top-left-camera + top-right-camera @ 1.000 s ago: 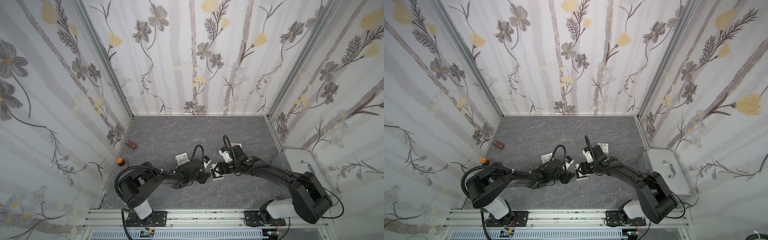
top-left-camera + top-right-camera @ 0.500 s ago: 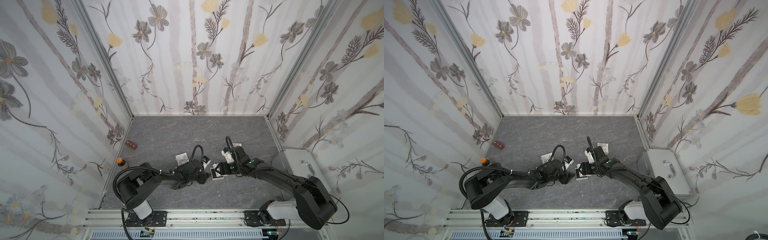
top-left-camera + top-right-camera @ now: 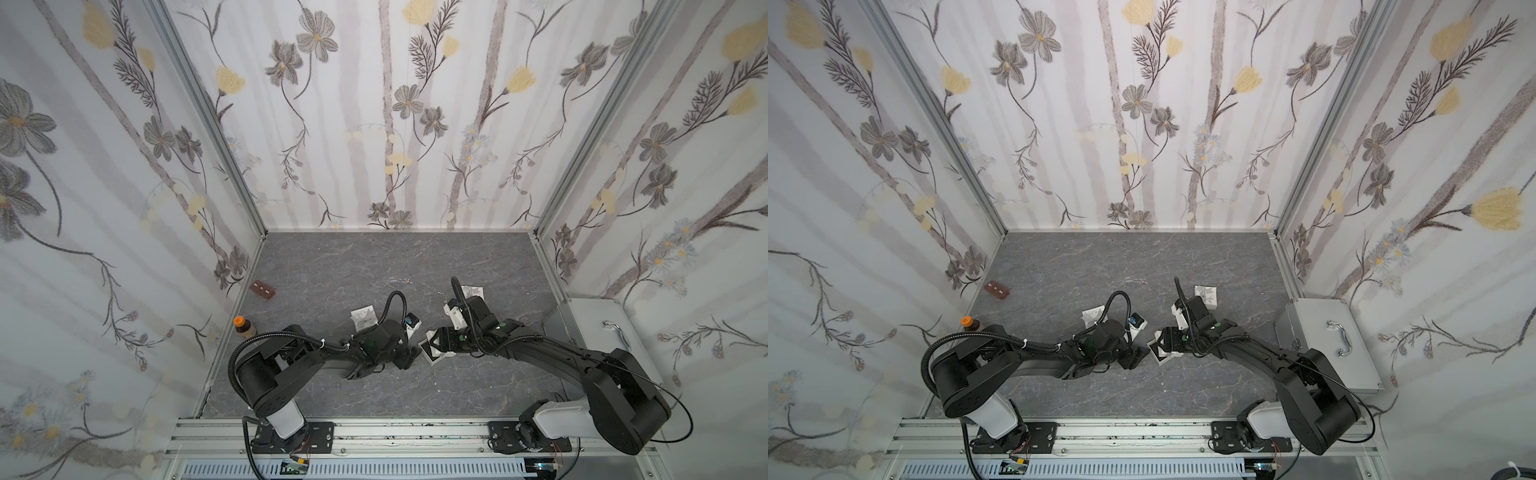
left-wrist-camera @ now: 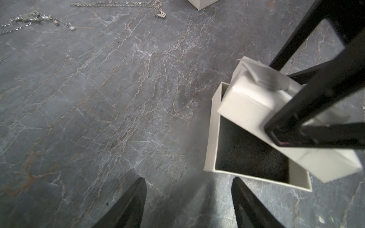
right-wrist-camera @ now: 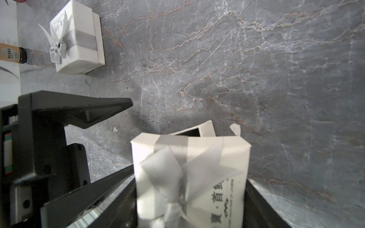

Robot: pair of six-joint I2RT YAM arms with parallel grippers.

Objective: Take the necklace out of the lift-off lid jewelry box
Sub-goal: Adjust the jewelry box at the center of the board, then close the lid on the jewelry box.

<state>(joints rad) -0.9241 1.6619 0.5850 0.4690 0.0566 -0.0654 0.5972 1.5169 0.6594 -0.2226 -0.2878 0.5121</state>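
1. Overhead, in both top views, the two arms meet low over the near middle of the grey worktop [image 3: 374,257]. The left tool [image 3: 409,356] and the right tool [image 3: 441,338] face each other across the jewelry box [image 3: 436,360], which is too small there to read in detail.
2. Left wrist view: the jewelry box [image 4: 212,138] sits flat on the worktop with its black lining [image 4: 246,154] exposed. The white lid [image 4: 250,106] hangs tilted over one corner of the box, clamped in the right tool. The left tool [image 4: 187,178] stands wide with nothing between its fingers, just beside the box rim.
3. Same view only: two necklaces lie on bare stone, well apart from the box. One is a fine chain [image 4: 110,3] with a small pendant [image 4: 163,14]; the other is a beaded strand [image 4: 37,18]. The lid hides part of the lining, so whether a necklace lies there cannot be told.
4. Right wrist view only: the lid [image 5: 189,158] carries a grey ribbon bow [image 5: 177,177] and printed lettering. The right tool [image 5: 191,207] grips its two sides. A closed second box [image 5: 77,37] and a bottle [image 5: 11,53] lie beyond the left tool [image 5: 132,135].
5. Edges and room: only the far strip of the worktop runs bare to the back wall. The bottle [image 3: 243,326] and a brown block [image 3: 262,289] sit along the left wall. A third white box [image 3: 471,291] lies just beyond the right arm. A metal case [image 3: 1329,345] lies outside the right edge.
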